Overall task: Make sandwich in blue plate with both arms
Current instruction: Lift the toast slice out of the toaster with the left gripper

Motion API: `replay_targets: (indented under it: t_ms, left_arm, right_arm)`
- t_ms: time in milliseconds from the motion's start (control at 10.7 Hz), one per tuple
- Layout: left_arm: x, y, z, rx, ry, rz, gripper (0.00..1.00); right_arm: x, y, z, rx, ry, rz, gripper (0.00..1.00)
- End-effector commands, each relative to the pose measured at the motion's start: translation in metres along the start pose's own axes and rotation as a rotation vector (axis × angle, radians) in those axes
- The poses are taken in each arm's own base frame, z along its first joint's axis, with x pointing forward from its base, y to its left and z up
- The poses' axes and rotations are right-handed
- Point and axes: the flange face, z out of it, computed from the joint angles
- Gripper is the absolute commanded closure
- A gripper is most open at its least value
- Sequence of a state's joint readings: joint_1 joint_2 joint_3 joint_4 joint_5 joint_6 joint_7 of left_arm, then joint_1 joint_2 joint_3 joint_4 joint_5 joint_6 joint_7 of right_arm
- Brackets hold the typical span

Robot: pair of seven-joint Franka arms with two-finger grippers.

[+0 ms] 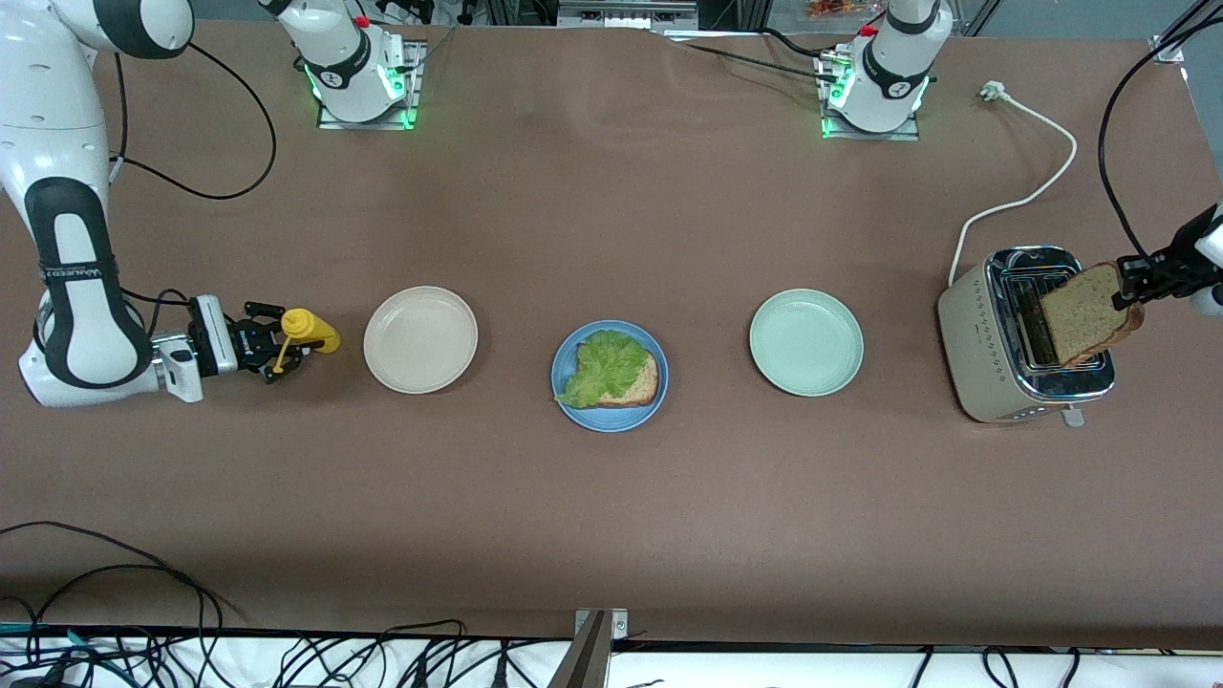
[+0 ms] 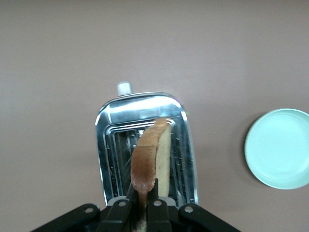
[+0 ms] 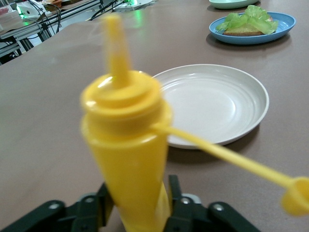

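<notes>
On the blue plate (image 1: 611, 420) at mid-table lies one brown bread slice (image 1: 642, 387) with a ruffled green lettuce leaf (image 1: 604, 363) on top; both also show in the right wrist view, the blue plate (image 3: 285, 24) under the lettuce (image 3: 246, 19). My left gripper (image 1: 1127, 291) is shut on the crust of a second bread slice (image 1: 1084, 313), held upright over the toaster (image 1: 994, 363). The left wrist view shows the left gripper (image 2: 143, 193) pinching that slice (image 2: 150, 154) over the toaster's slot (image 2: 108, 145). My right gripper (image 1: 277, 346) is open, one finger on each side of a yellow squeeze bottle (image 1: 311, 330); the bottle (image 3: 128, 140) fills the right wrist view between the fingers (image 3: 174, 193).
A beige-white plate (image 1: 420, 339) lies between the bottle and the blue plate. A pale green plate (image 1: 805, 342) lies between the blue plate and the toaster. The toaster's white cord (image 1: 1041, 182) trails toward the left arm's base. Cables hang along the table's near edge.
</notes>
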State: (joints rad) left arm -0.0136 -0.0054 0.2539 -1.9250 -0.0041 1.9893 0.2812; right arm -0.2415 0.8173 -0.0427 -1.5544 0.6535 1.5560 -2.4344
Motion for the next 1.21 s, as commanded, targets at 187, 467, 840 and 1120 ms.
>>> replay_targets:
  t_ms: [187, 467, 840, 1120]
  left_arm:
    - [-0.001, 0.053, -0.074, -0.029, -0.045, 0.109, 1.0]
    - [0.005, 0.111, -0.088, -0.033, -0.066, 0.21, 1.0]
    - [0.006, 0.204, -0.06, -0.227, -0.161, 0.255, 1.0]
    - [0.008, 0.282, -0.021, -0.287, -0.251, 0.31, 1.0]
  right_arm:
    - [-0.006, -0.007, -0.012, -0.031, 0.023, -0.004, 0.0]
    - [-0.005, -0.021, -0.043, -0.044, 0.0, 0.129, 0.0]
    - [0.012, -0.043, -0.088, -0.008, -0.042, 0.541, 0.0]
    - [0.035, -0.053, -0.126, -0.02, -0.194, 0.84, 0.0]
